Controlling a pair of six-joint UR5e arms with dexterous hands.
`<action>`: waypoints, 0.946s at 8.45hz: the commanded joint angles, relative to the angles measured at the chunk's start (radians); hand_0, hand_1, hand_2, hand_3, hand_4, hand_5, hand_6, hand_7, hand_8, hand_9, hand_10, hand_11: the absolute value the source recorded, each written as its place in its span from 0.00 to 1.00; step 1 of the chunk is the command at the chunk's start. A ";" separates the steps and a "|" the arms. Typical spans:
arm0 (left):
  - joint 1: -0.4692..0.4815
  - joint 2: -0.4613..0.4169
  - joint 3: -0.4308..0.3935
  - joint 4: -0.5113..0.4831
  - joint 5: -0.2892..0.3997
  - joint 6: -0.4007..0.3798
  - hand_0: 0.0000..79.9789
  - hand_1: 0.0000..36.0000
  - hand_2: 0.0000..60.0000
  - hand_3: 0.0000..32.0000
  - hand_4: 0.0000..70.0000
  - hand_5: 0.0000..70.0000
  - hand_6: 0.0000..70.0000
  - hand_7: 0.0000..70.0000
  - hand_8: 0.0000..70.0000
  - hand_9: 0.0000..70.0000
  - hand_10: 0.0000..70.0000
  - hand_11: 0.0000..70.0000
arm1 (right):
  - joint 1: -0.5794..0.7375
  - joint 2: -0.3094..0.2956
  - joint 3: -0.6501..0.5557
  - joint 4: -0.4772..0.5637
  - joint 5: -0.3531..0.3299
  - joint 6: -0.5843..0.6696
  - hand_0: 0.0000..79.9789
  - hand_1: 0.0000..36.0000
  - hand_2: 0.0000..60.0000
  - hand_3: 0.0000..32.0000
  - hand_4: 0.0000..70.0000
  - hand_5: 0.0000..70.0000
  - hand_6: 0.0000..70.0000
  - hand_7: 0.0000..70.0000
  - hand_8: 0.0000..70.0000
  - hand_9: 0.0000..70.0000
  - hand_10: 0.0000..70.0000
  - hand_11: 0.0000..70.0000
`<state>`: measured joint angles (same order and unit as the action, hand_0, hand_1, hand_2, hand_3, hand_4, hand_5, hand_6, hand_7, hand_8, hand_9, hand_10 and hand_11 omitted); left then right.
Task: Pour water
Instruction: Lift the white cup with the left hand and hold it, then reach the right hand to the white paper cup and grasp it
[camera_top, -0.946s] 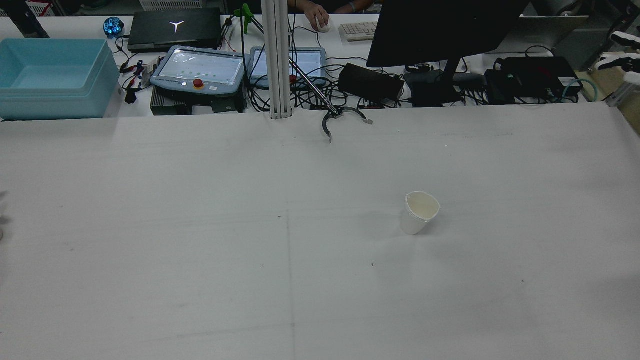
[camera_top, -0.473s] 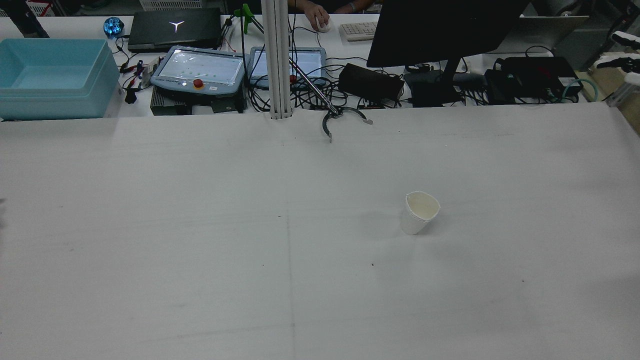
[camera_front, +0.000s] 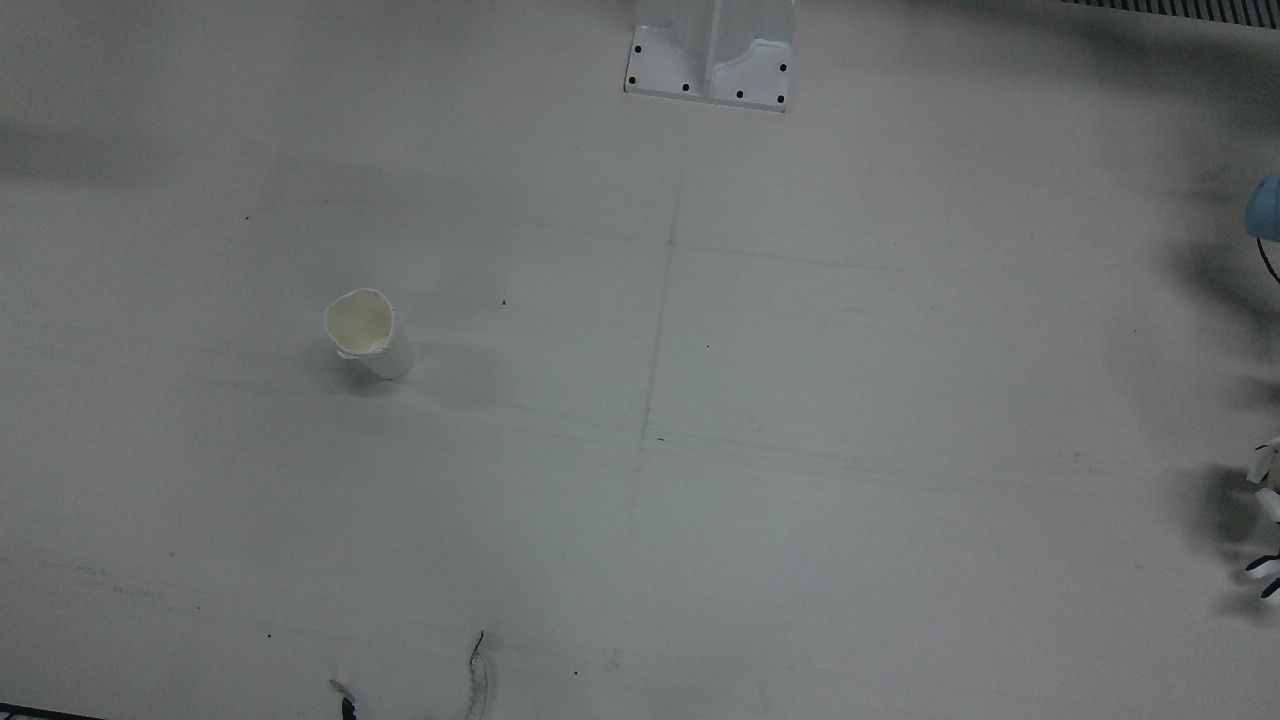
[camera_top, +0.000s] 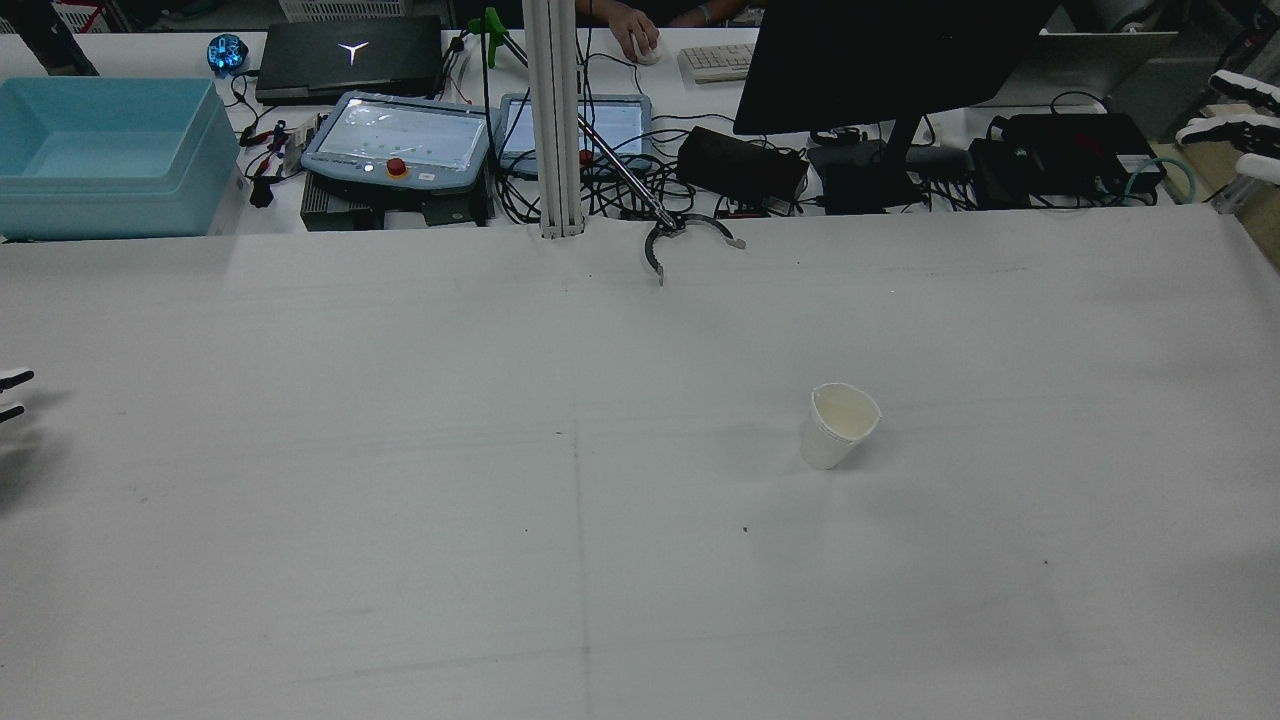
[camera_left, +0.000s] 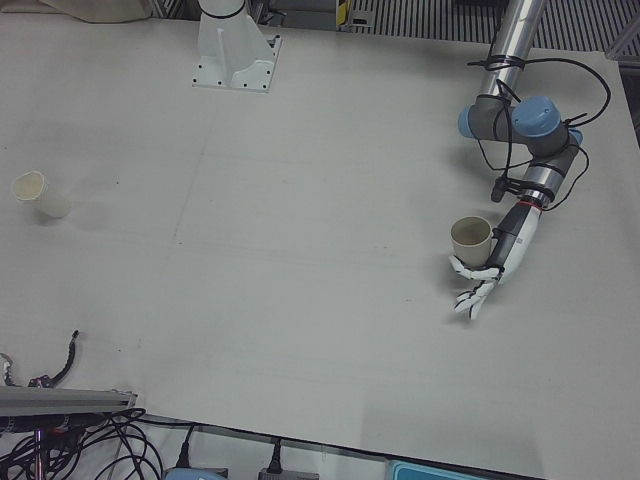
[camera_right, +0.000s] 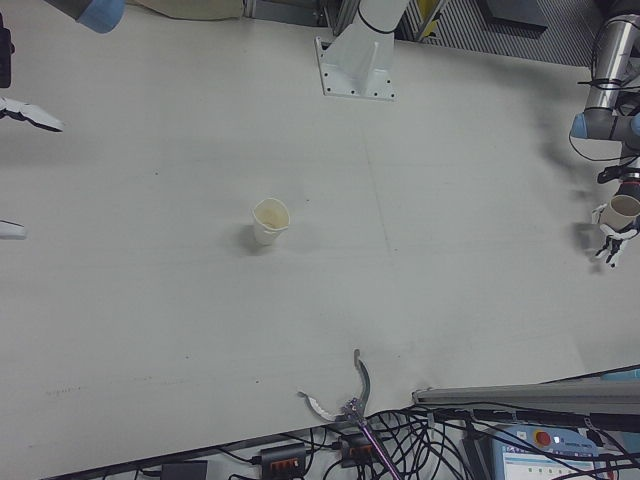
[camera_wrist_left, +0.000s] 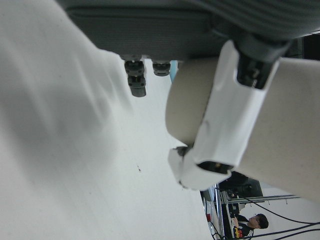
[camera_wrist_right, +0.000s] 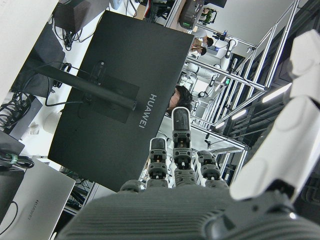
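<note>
A white paper cup (camera_top: 838, 425) stands upright on the table, right of centre in the rear view; it also shows as the white cup (camera_front: 367, 332), (camera_left: 38, 193), (camera_right: 270, 220). My left hand (camera_left: 480, 285) hangs over the far left side of the table, shut on a beige cup (camera_left: 470, 237) held upright; the thumb (camera_wrist_left: 225, 115) lies across the beige cup (camera_wrist_left: 200, 95). Only the left hand's fingertips (camera_top: 12, 394) reach into the rear view. My right hand (camera_top: 1235, 125) is open off the table's far right corner, fingers (camera_wrist_right: 181, 145) spread, holding nothing.
A long grabber tool (camera_top: 690, 232) lies at the table's far edge. Behind it sit a monitor (camera_top: 880, 60), teach pendants (camera_top: 400, 140), cables and a blue bin (camera_top: 105, 155). A person's hand (camera_top: 632, 30) rests on a mouse. A pedestal base (camera_front: 710, 55) stands at the robot side.
The left hand's fingertips have come into the rear view at the left edge. The right hand at the top right has drifted slightly left and down. The white cup has not moved.
</note>
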<state>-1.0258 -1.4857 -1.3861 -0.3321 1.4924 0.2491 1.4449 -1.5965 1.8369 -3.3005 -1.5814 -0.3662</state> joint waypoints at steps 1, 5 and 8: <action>-0.002 0.024 -0.096 0.038 0.040 -0.031 1.00 1.00 1.00 0.00 1.00 1.00 0.19 0.14 0.07 0.01 0.15 0.27 | -0.089 0.001 -0.018 0.007 0.069 -0.019 0.54 0.31 0.35 0.00 0.01 0.12 0.42 0.35 0.18 0.18 0.00 0.00; 0.000 0.018 -0.269 0.114 0.060 -0.102 1.00 1.00 1.00 0.00 1.00 1.00 0.21 0.16 0.07 0.01 0.16 0.27 | -0.375 0.051 -0.012 0.025 0.235 -0.075 0.56 0.35 0.34 0.00 0.00 0.12 0.36 0.27 0.16 0.15 0.00 0.00; 0.003 0.018 -0.271 0.123 0.058 -0.097 1.00 1.00 1.00 0.00 1.00 1.00 0.21 0.16 0.07 0.01 0.16 0.27 | -0.691 0.072 -0.018 0.109 0.552 -0.219 0.61 0.59 0.37 0.09 0.00 0.10 0.04 0.00 0.04 0.01 0.00 0.00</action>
<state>-1.0246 -1.4706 -1.6523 -0.2160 1.5498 0.1486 0.9791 -1.5358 1.8246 -3.2553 -1.2510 -0.5040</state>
